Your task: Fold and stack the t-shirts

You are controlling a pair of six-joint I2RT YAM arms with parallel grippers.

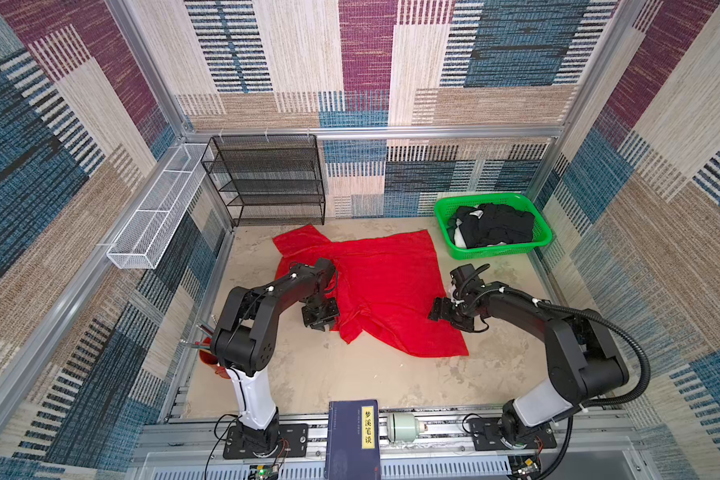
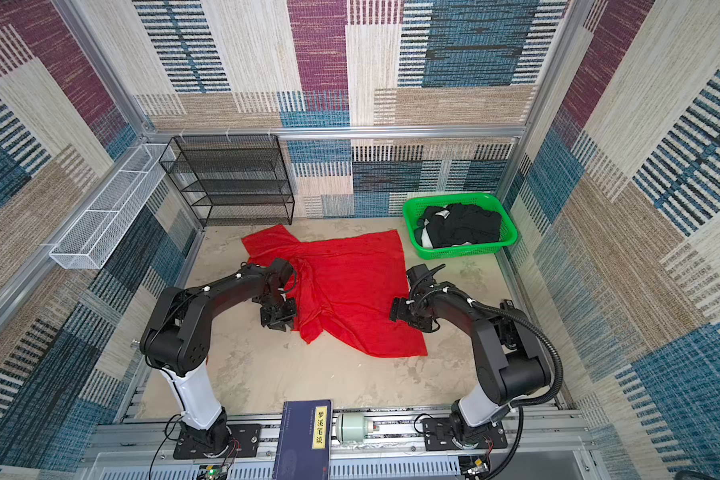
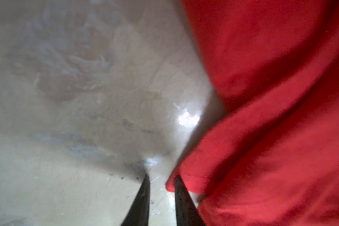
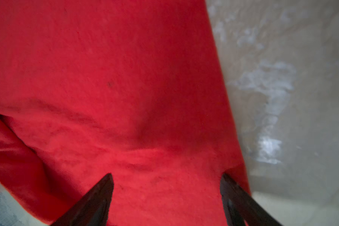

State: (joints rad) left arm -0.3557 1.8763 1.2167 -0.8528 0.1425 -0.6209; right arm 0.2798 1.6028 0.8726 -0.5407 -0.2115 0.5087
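Observation:
A large red t-shirt [image 1: 383, 291] [image 2: 350, 286] lies spread and rumpled on the beige table in both top views. Black t-shirts [image 1: 495, 226] [image 2: 462, 226] with some white are piled in the green basket [image 1: 495, 251] [image 2: 462, 250] at the back right. My left gripper [image 1: 323, 326] [image 3: 161, 177] points down at the shirt's near-left edge. Its jaws stand a narrow gap apart with bare table between them, and a red hem [image 3: 186, 182] lies just outside one finger. My right gripper [image 1: 433, 311] [image 4: 165, 176] stands wide open over the red cloth [image 4: 125, 88], at the shirt's right edge.
A black mesh shelf [image 1: 267, 183] stands at the back left and a white wire basket [image 1: 154, 220] hangs on the left wall. A blue book [image 1: 352, 436] and a pale cylinder [image 1: 404, 428] sit on the front rail. A red cup [image 1: 208, 357] with pens stands by the left arm.

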